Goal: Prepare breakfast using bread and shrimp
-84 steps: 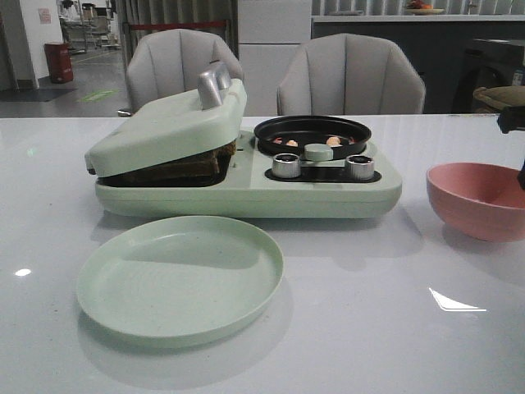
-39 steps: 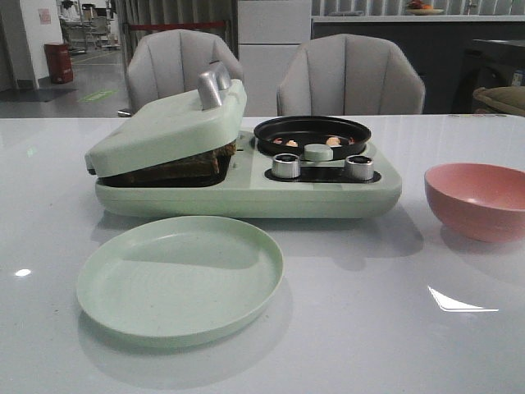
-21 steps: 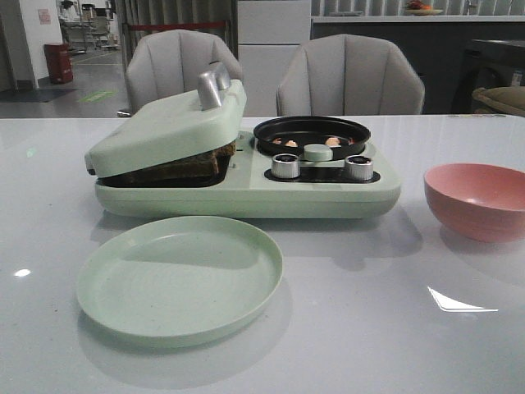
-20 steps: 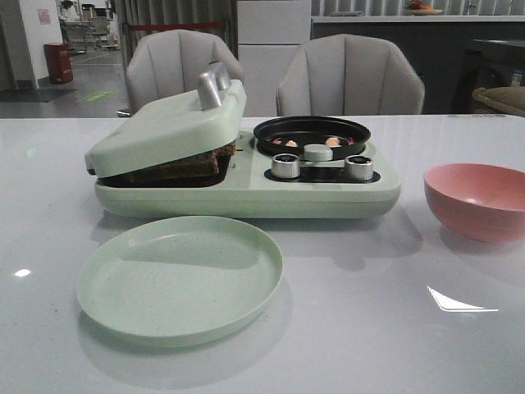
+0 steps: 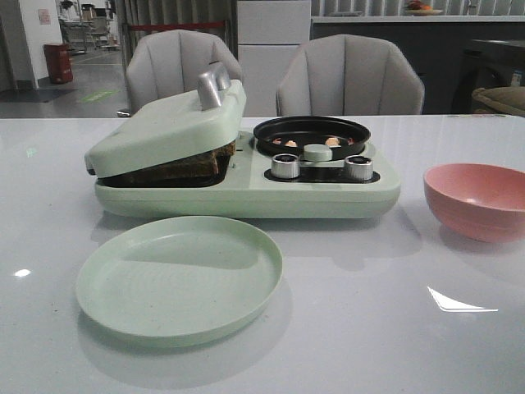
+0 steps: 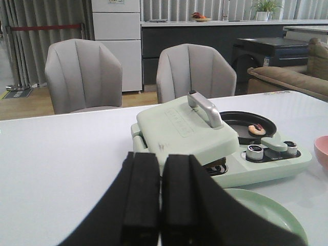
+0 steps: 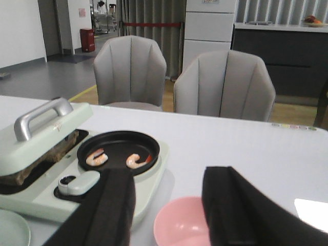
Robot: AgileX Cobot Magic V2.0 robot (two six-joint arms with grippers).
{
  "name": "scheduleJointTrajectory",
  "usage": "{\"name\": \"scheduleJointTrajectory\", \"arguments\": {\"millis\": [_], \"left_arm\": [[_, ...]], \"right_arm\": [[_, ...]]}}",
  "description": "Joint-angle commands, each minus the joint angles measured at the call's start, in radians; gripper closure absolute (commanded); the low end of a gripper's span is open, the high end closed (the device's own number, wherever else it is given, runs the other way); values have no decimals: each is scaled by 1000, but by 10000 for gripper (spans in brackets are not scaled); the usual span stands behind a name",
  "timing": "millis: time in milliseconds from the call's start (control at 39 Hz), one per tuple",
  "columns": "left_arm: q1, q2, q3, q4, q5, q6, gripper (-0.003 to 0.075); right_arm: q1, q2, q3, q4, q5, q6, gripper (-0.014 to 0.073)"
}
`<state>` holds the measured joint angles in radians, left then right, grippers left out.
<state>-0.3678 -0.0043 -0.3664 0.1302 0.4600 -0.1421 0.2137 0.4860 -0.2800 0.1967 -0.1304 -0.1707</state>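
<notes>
The bread lies dark-crusted in the pale green breakfast maker, under its tilted lid; the bread's edge also shows in the right wrist view. Two curled pink shrimp lie in the maker's round black pan; the front view shows these shrimp as small specks. My left gripper is shut and empty, back from the maker's near side. My right gripper is open and empty, back from the pink bowl's near side. Neither gripper shows in the front view.
An empty pale green plate lies in front of the maker. The pink bowl stands empty to the maker's right. Two metal knobs face front. Two grey chairs stand behind the table.
The dark parts of my right gripper at the right edge above the pink bowl have left the front view. The bowl sits slightly further left. Nothing else moved.
</notes>
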Motion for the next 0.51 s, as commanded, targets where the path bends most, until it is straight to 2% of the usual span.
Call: {"name": "scheduleJointTrajectory", "arguments": {"millis": [0, 308, 410, 487], "left_arm": [[-4, 19, -25, -3, -77, -11, 606], [-4, 19, -25, -3, -77, -11, 606], [-4, 19, -25, -3, -77, -11, 606], [-4, 19, -25, -3, -77, -11, 606]], "right_arm": [[1, -12, -15, -3, -29, -8, 167], [1, -12, -15, -3, 13, -8, 172], [1, -12, -15, -3, -4, -8, 257], [1, -12, -15, -3, -13, -8, 401]]}}
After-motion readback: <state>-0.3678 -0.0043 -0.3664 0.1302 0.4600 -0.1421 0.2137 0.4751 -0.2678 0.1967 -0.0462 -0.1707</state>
